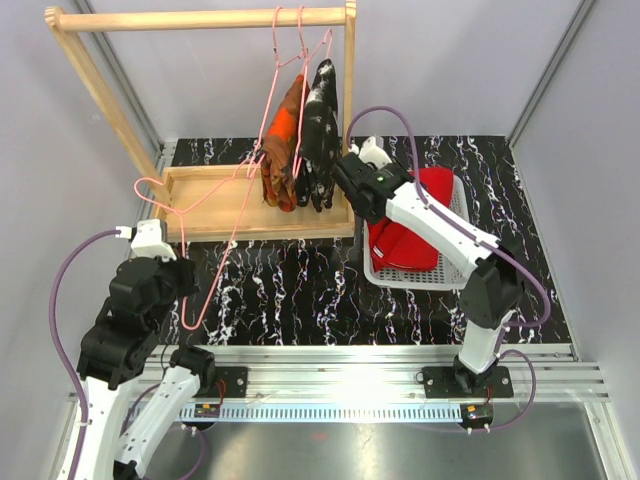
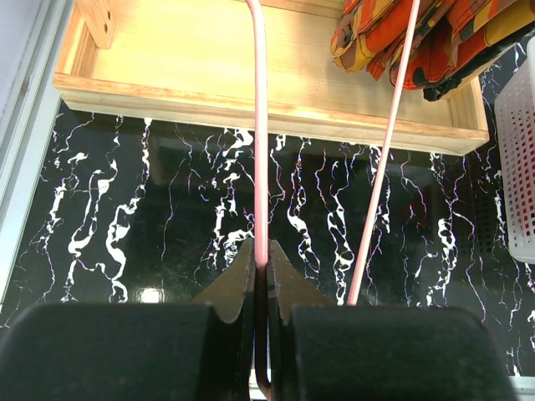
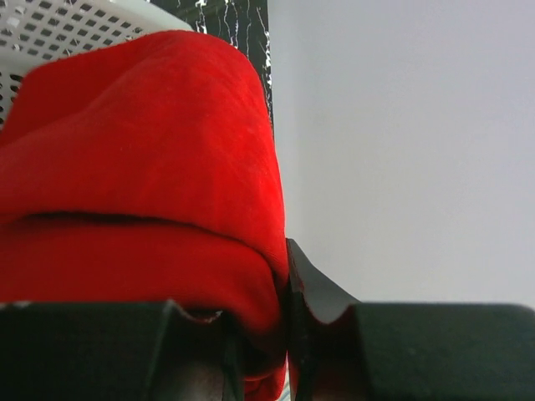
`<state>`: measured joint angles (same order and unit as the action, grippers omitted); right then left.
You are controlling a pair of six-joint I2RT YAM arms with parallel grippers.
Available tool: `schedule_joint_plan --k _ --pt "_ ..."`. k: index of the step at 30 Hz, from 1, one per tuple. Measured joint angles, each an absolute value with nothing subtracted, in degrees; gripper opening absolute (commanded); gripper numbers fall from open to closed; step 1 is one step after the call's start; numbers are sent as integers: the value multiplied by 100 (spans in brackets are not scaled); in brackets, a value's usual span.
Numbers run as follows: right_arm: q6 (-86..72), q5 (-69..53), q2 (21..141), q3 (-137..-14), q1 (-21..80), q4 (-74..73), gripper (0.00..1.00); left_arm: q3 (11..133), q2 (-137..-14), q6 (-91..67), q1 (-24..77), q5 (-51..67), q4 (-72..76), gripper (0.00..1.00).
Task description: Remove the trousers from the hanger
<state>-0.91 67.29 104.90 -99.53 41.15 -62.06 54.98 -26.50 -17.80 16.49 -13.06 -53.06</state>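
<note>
Trousers, 3 small pairs. The red pair [image 1: 405, 250] is off its hanger and lies bunched in a white mesh basket [image 1: 420, 280] at right of the table. The orange-brown patterned pair [image 1: 283, 140] and the black pair w/ white splashes [image 1: 322, 130] hang side by side on pink hangers from a wooden rack [image 1: 200, 18] at the back. The right gripper [image 3: 280, 309] is pinched shut on a fold of the red cloth, over the basket. The left gripper [image 2: 263, 266] is clamped on the wire of a bare pink hanger [image 2: 261, 125], held well above the table at front left, its far end reaching over the rack's wooden tray. We judge the step in hand to be dropping the red pair. To do it well, we'd lower the cloth well inside the basket walls, then part the fingers fully and lift straight up so no fold snags. We'd also keep the bare hanger steady and away from the hanging pairs. Containers: the basket holds the red pair only, as far as we can see. A shallow wooden tray [image 1: 260, 232] forms the rack's foot. The hems of the 2 hanging pairs dangle over it, but we can't tell if they touch.
</note>
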Motion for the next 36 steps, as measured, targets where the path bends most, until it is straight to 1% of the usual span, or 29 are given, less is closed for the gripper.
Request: schedule_joint_plan --k 7,17,22,25,30,36 --pt "-266 6700 9832 -10206 4115 -6648 0 5496 -2648 -1780 1651 -1304 -5304 0" --pt "-377 7013 8366 -10468 4250 -7581 0 5496 -2648 -1780 1660 -1306 -5304 0" --pt "-370 7181 7950 -10449 4272 -7806 0 5496 -2648 -1780 1660 -1308 -5304 0" --pt "-342 7227 7778 -10160 4272 -7832 0 5496 -2648 -1780 1660 -1308 -5304 0" --pt "-217 7116 7773 -9279 4270 -7666 0 5496 -2648 -1780 1660 -1310 -5304 0" --pt "-351 6657 8742 -8840 4115 -7185 0 5496 -2648 -1780 1660 -1308 -5306 0"
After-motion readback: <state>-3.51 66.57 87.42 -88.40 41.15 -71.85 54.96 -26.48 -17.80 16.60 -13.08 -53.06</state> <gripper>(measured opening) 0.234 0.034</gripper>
